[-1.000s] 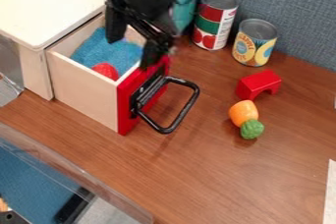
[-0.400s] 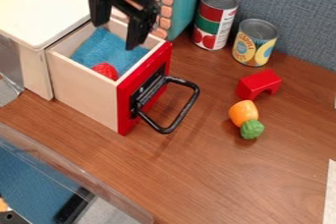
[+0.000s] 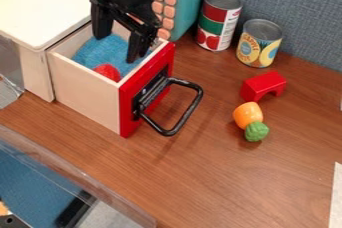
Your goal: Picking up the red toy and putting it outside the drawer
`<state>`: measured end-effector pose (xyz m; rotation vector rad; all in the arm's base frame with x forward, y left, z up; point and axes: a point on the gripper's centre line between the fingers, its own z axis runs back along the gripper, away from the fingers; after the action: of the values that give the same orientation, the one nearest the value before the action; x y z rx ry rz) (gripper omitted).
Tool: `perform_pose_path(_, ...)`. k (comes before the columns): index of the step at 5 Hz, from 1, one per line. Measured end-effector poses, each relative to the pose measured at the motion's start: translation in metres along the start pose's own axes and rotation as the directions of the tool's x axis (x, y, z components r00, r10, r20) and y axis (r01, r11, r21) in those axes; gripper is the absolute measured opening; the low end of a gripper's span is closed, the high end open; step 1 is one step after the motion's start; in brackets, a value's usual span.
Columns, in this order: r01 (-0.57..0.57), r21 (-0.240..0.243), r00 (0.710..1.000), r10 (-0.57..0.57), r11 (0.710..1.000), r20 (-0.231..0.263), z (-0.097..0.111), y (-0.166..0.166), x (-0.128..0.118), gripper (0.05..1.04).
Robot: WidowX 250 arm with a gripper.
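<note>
Red toy point(image 3: 107, 71) inside open drawer point(image 3: 85, 89)

Rounded, bright red, lower part hidden by the pale side wall; near its corner with the red front, beside blue cloth point(image 3: 100, 51). Gripper point(image 3: 117, 49) above, fingers wide apart. Desk point(image 3: 220, 182) wood-grained, brown; two cans point(image 3: 219, 19) near back edge, blue-grey partition point(image 3: 307, 12) behind.

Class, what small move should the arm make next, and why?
Probably ease the open claw toward the camera, over the red toy, before closing: its fingers are spread over the blue cloth, while the toy lies beside the drawer's near wall.
</note>
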<state>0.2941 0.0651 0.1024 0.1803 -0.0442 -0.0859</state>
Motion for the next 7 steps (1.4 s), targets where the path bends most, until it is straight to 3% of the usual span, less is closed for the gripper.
perform_pose_path(3,0.026,0.058,0.994,-0.019,0.998,-0.106,-0.007,-0.004,-0.014,0.999)
perform_pose_path(5,0.008,0.049,0.990,-0.001,0.999,-0.144,-0.016,0.001,-0.028,0.999)
perform_pose_path(7,-0.030,0.011,0.988,0.031,0.999,-0.152,-0.029,0.013,-0.045,0.999)
